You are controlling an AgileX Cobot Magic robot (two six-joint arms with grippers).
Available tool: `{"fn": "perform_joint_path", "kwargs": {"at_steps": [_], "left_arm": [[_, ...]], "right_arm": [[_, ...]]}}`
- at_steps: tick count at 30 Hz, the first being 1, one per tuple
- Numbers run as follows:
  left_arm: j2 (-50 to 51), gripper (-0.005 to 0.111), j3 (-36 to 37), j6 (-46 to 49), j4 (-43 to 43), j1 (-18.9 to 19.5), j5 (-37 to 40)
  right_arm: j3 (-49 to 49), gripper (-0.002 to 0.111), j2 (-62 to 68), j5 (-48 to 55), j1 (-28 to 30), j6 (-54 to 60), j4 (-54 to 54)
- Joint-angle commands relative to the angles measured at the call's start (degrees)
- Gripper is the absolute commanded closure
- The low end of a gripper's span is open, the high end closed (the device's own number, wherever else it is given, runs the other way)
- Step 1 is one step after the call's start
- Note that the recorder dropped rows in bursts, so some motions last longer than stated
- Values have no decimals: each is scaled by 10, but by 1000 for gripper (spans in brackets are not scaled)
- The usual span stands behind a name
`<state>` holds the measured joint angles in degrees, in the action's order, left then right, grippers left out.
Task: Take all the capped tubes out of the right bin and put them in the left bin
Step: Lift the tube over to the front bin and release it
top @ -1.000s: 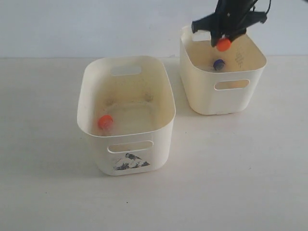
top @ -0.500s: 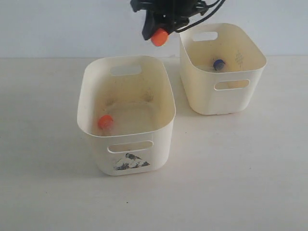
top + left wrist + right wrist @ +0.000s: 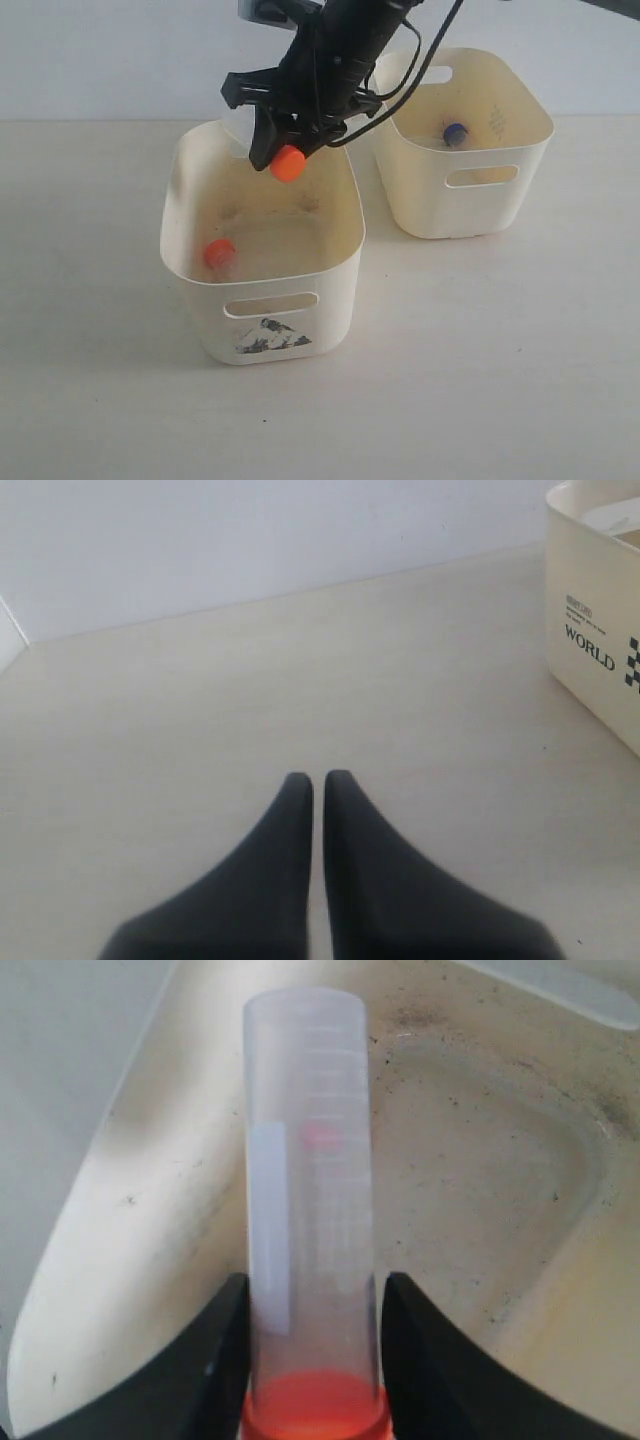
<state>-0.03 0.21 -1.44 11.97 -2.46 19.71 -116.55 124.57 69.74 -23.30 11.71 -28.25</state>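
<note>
pale table [image 3: 500,350], blank wall behind. your right fingers [image 3: 205,1360] pinch an orange-capped tube [image 3: 288,162] near its cap, poised over the left bin [image 3: 172,215] just beneath them, likely ready to drop beside the second orange tube [image 3: 219,252]. a blue-capped tube [image 3: 455,131] waits in the right bin [image 3: 530,175], well behind them. your left fingers [image 3: 285,870] are pressed together, idle.

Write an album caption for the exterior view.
Right pincer holds an orange-capped tube over the left bin; a blue-capped tube lies in the right bin.
</note>
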Motion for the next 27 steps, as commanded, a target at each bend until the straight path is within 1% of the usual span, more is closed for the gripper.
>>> {"fn": "perform_joint_path", "kwargs": {"at_steps": [1,3,4,5,6,7,8,9,12,15,17,19,22,27], "left_arm": [[0,102,-2,-5,-2,-1,-2],[0,102,-2,-5,-2,-1,-2],[0,102,-2,-5,-2,-1,-2],[0,102,-2,-5,-2,-1,-2],[0,102,-2,-5,-2,-1,-2],[0,102,-2,-5,-2,-1,-2],[0,102,-2,-5,-2,-1,-2],[0,102,-2,-5,-2,-1,-2],[0,102,-2,-5,-2,-1,-2],[0,102,-2,-5,-2,-1,-2],[0,102,-2,-5,-2,-1,-2],[0,102,-2,-5,-2,-1,-2],[0,102,-2,-5,-2,-1,-2],[0,102,-2,-5,-2,-1,-2]], "right_arm": [[1,69,-5,0,0,10,-2],[1,50,-5,0,0,9,-2],[1,48,-5,0,0,9,1],[1,54,-5,-1,0,8,4],[1,66,-5,-1,0,6,6],[1,83,-5,-1,0,7,6],[1,102,-5,-1,0,12,6],[1,107,-5,-3,2,15,10],[-11,108,-6,-21,10,3,74],[-38,109,-6,-34,16,-105,229],[-57,109,-6,-34,22,-176,356],[-72,109,-6,-34,28,-226,442],[-86,109,0,-37,47,-241,475],[-98,109,37,-27,96,-279,452]]}}
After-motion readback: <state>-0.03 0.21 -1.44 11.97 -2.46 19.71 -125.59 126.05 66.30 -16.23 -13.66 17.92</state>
